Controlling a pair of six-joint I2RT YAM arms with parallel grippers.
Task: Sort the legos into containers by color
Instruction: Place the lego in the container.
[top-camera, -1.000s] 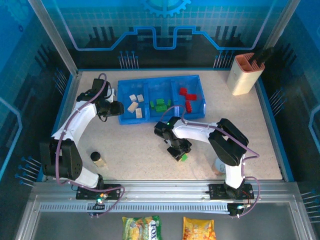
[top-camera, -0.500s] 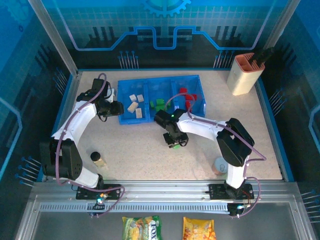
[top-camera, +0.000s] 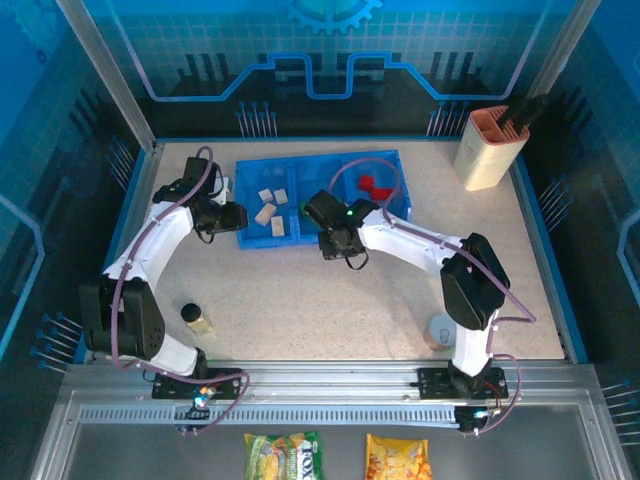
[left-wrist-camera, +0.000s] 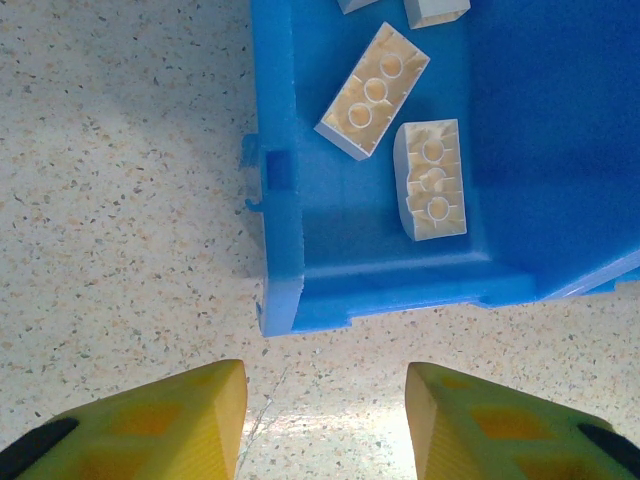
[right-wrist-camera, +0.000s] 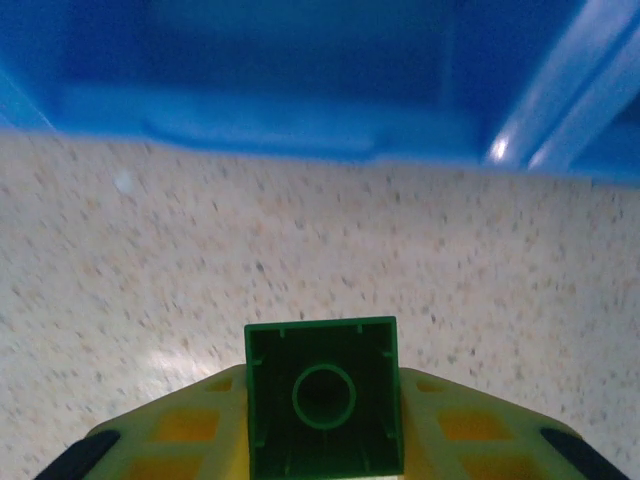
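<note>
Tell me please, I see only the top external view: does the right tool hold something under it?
Observer: Yes. In the right wrist view the right tool is shut on a square green brick, its hollow underside toward the camera.
Operator: Is the brick already over the tray?
Observer: Not yet. Speckled table lies between it and the tray, whose near wall is ahead.
Operator: And the left tool, is it loaded?
Observer: No. The left wrist view shows the left tool open and empty over the table near the tray's corner; two cream bricks lie hollow side up inside.
</note>
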